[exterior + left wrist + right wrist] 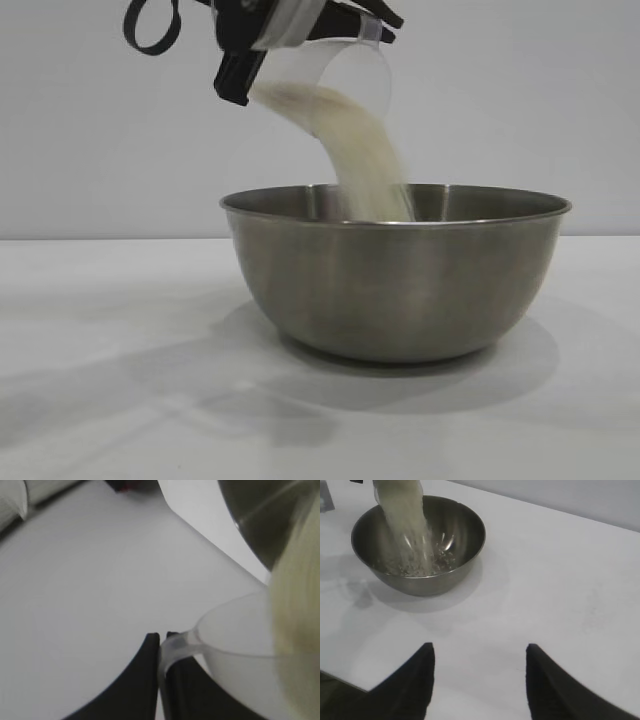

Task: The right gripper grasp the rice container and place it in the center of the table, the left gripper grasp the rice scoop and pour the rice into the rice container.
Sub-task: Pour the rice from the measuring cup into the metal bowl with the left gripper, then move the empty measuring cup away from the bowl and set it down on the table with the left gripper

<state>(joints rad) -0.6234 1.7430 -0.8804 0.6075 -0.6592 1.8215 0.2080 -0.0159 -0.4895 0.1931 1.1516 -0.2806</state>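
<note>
The steel rice container (400, 270) stands on the white table (110, 360). My left gripper (240, 75) is shut on the handle of the translucent rice scoop (335, 70) and holds it tipped above the container's left part. Rice (365, 160) streams from the scoop into the container. In the left wrist view my gripper (162, 642) pinches the scoop's handle (175, 647) and the rice (295, 605) falls toward the container (260, 515). My right gripper (480, 652) is open and empty, back from the container (455, 555), where rice (407, 525) lands inside.
A pale grey wall (500, 90) stands behind the table. In the right wrist view, bare tabletop (560, 580) lies beside and in front of the container.
</note>
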